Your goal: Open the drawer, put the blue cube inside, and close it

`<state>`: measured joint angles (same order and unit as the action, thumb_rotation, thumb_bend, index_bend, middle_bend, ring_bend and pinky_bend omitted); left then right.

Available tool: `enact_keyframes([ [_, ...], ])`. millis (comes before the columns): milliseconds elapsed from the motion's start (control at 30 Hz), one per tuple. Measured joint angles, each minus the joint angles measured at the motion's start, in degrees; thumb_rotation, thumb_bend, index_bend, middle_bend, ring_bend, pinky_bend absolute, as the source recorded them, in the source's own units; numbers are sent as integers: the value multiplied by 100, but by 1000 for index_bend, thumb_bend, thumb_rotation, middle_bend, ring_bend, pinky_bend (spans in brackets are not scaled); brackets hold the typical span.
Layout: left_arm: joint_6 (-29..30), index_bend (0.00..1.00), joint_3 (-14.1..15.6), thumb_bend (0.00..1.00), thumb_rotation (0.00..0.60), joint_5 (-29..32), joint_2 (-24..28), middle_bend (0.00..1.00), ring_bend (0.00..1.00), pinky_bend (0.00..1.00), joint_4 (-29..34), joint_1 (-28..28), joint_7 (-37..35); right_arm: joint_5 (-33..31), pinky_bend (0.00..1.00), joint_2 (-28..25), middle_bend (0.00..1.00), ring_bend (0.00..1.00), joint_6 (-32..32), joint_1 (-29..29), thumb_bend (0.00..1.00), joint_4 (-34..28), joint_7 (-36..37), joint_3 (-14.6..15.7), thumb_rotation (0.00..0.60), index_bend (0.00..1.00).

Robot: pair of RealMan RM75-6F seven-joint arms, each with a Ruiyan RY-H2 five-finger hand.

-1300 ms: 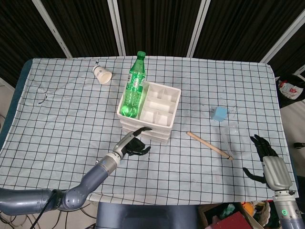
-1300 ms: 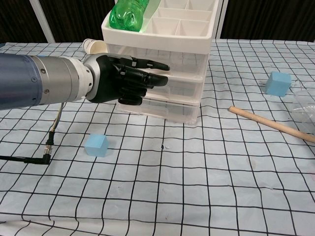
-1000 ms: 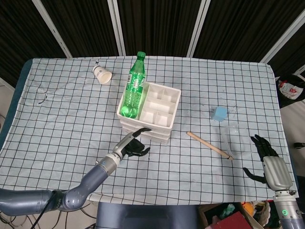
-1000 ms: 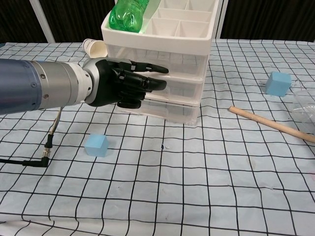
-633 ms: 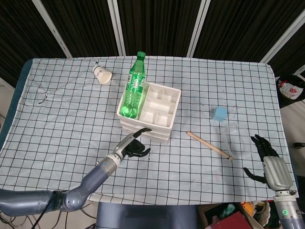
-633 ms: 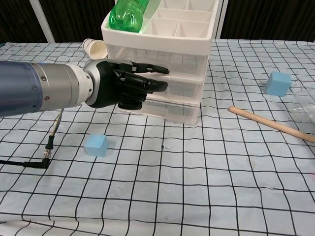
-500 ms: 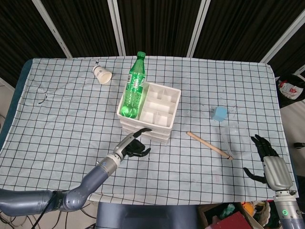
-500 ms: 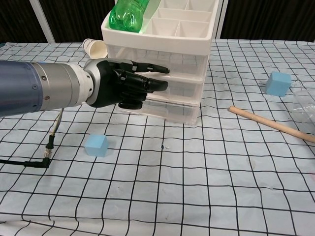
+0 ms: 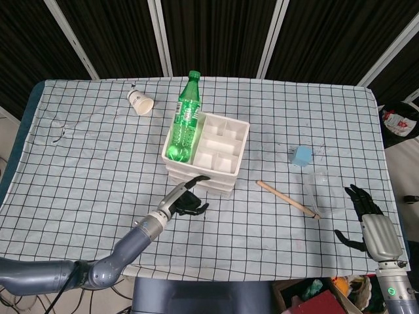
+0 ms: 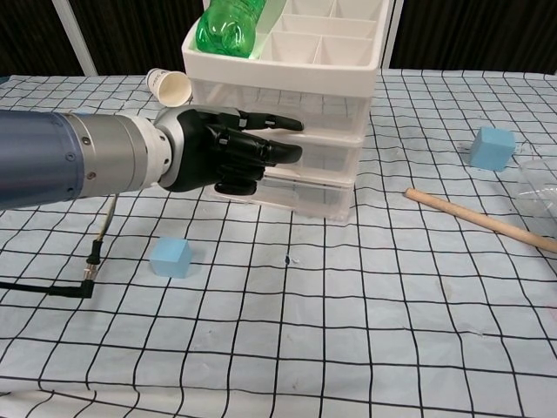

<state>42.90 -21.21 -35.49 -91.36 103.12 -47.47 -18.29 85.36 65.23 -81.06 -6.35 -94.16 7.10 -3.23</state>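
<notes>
Drawer unit (image 10: 287, 113) nudged right — left robot hand (image 10: 231, 150) curled at drawer front; green bottle (image 9: 183, 127) in top tray.

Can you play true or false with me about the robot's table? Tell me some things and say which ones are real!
1. A green bottle lies in the top tray of the drawer unit. True.
2. The left hand is holding a blue cube. False: it is up at the front of the drawers, and the nearest blue cube sits alone on the cloth.
3. A wooden stick lies on the table. True.
4. The paper cup stands upright. False: it lies on its side.
5. The right hand is touching the drawers. False: it rests far off at the table's edge, holding nothing.
</notes>
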Motion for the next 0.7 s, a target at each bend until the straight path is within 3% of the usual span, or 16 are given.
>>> enact_keyframes([
  [700, -47, 178, 175, 404, 600, -286, 119, 1000, 1000, 956, 358, 170, -18, -3, 187, -7, 0, 0, -3, 5, 184, 3, 17, 1, 600, 0],
])
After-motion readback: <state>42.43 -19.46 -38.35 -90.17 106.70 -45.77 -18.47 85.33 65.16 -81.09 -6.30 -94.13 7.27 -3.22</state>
